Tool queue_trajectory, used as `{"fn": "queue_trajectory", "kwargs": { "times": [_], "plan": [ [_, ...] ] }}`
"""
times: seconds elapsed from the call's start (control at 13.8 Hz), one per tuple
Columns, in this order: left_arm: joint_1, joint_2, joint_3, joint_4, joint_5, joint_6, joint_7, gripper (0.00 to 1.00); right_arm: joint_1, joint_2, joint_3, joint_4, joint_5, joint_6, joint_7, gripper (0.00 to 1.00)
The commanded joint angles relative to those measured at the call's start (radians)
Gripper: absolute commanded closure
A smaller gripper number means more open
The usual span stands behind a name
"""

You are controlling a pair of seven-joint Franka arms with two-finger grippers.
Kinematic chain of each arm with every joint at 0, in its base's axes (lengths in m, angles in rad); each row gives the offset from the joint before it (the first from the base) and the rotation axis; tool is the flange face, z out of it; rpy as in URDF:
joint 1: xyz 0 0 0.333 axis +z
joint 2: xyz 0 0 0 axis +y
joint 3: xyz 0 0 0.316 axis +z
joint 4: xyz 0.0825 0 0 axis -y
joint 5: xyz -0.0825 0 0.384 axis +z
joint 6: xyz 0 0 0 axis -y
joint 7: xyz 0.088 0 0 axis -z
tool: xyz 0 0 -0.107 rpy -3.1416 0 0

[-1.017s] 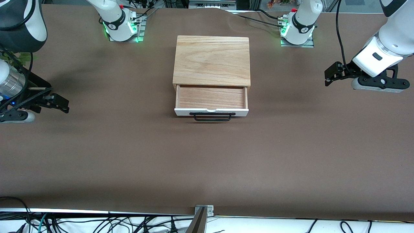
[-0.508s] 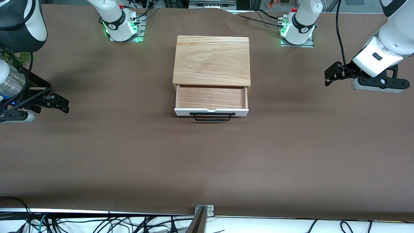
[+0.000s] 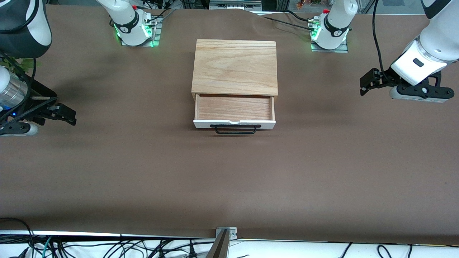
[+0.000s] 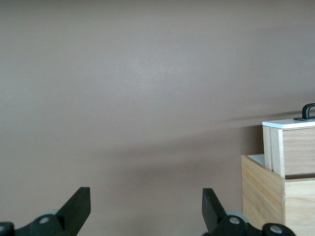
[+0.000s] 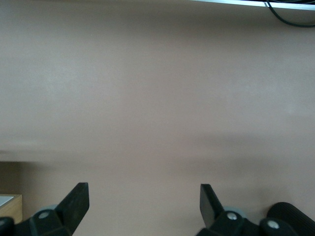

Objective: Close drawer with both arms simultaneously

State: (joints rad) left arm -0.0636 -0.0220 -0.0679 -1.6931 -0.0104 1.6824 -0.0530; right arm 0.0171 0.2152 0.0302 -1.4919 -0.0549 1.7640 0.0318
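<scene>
The drawer (image 3: 234,108) is pulled out of the light oak box (image 3: 235,66) toward the front camera; its white front panel carries a thin black wire handle (image 3: 235,129), and it is empty. In the left wrist view the drawer (image 4: 291,147) and box (image 4: 275,199) show from the side. My left gripper (image 3: 366,83) hovers open and empty over the table toward the left arm's end; it also shows in the left wrist view (image 4: 146,206). My right gripper (image 3: 66,114) hovers open and empty toward the right arm's end, shown too in the right wrist view (image 5: 144,202). Both are well apart from the drawer.
The brown table cloth (image 3: 229,179) covers the table. The two arm bases (image 3: 134,25) (image 3: 331,30) stand with green lights. Cables lie past the table's front edge (image 3: 107,247). A metal clamp (image 3: 224,236) sits at that edge.
</scene>
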Motion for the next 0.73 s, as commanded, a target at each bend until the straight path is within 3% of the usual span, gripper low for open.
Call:
{"fn": "queue_trajectory", "kwargs": {
  "times": [0.0, 0.65],
  "plan": [
    [0.002, 0.004, 0.0, 0.02, -0.01, -0.021, 0.016, 0.0, -0.005, 0.01, 0.002, 0.024, 0.0, -0.003, -0.006, 0.0],
    [0.002, 0.004, 0.0, 0.02, -0.01, -0.021, 0.018, 0.0, -0.005, 0.01, 0.002, 0.024, 0.0, 0.009, -0.003, 0.0]
  ]
}}
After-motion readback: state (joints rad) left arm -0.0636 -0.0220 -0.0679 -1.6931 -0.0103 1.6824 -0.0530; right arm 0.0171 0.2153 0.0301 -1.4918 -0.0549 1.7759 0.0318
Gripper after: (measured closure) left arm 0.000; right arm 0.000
